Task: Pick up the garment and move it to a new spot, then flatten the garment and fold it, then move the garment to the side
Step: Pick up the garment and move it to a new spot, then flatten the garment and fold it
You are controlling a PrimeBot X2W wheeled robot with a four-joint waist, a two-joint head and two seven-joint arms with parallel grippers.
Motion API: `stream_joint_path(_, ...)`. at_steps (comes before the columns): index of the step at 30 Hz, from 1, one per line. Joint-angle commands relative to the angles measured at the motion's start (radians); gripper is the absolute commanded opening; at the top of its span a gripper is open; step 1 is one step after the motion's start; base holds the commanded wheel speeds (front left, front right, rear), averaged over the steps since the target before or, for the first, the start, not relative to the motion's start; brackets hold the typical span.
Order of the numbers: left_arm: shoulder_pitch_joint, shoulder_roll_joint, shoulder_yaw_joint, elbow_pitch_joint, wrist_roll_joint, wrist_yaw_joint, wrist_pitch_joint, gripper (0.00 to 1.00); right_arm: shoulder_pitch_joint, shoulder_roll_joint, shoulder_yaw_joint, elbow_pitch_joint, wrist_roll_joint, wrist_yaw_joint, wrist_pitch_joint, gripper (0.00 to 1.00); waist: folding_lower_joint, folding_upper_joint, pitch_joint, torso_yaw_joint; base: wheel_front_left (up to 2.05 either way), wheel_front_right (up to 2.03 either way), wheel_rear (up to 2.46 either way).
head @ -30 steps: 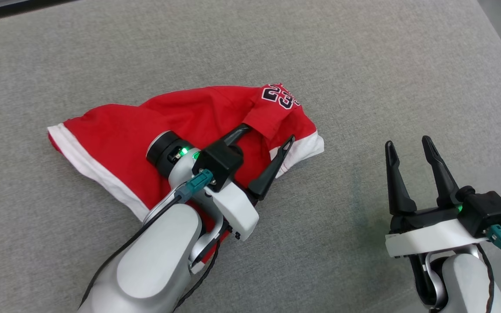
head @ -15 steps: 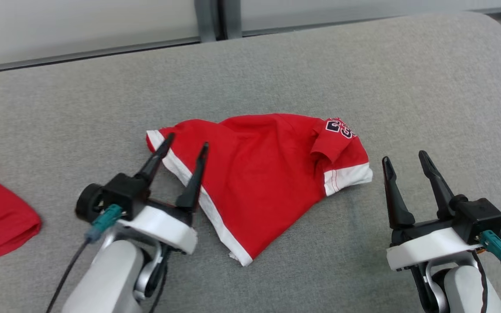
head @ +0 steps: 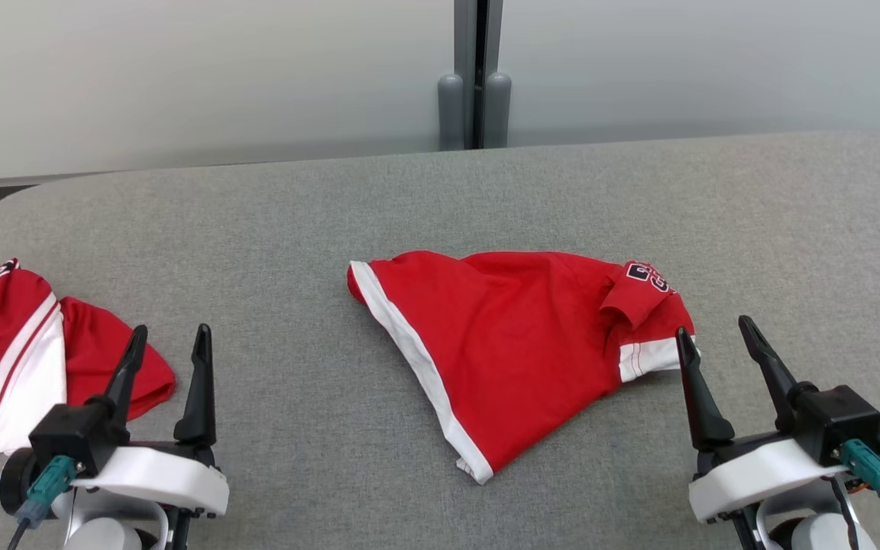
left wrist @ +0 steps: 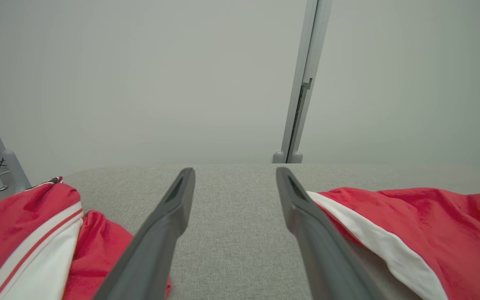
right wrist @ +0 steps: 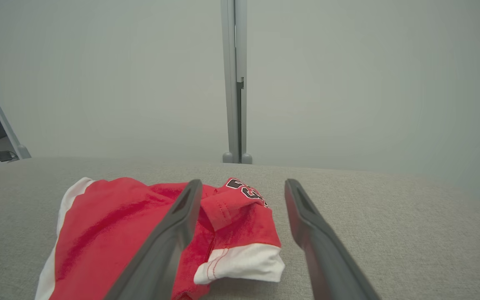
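The left hand (head: 171,331) is spread wide and holds nothing. It hovers low over the grey fabric-covered desk (head: 272,229). A second red and white garment (head: 4,359) lies just beside it, at its 9 o'clock. The right hand (head: 714,327) is also spread and empty. Its fingertips are just beside the short sleeve (head: 642,294) with the dark number.

The red fabric garment with white hem band (head: 516,359) lies between the two hands, in the middle of the desk. It is loose and not flat.

I see two risks. The left hand may close on the wrong garment, because that one is nearer. The right hand may pinch only the folded-over sleeve or several layers together, and then the cloth would bunch instead of opening.

In the head view the long axis of the garment runs about from 10 to 4 o'clock. The sleeve end points toward 3 o'clock. The hem band runs from 11 to 5 o'clock and faces 8 o'clock.
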Motion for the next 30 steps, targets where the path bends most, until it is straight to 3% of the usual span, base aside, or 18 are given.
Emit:
stream_joint_path(1,0.03,0.003,0.005,-0.013,0.007,-0.002,-0.004,1.0,0.025,-0.005,-0.003,-0.009,0.003,0.0,0.009,1.0,0.0,0.0,-0.033,0.015,0.0,0.0,0.0)
stream_joint_path(12,0.13,-0.002,-0.02,-0.047,0.031,0.009,0.001,1.0,0.127,-0.007,-0.021,-0.047,0.01,0.0,0.055,1.0,0.0,0.0,-0.121,0.016,0.0,0.0,0.0)
stream_joint_path(30,0.147,0.012,-0.029,-0.076,0.023,0.03,0.026,1.0,0.14,-0.01,-0.021,-0.075,0.012,0.0,0.075,1.0,0.0,0.0,-0.127,0.007,0.0,0.0,0.0)
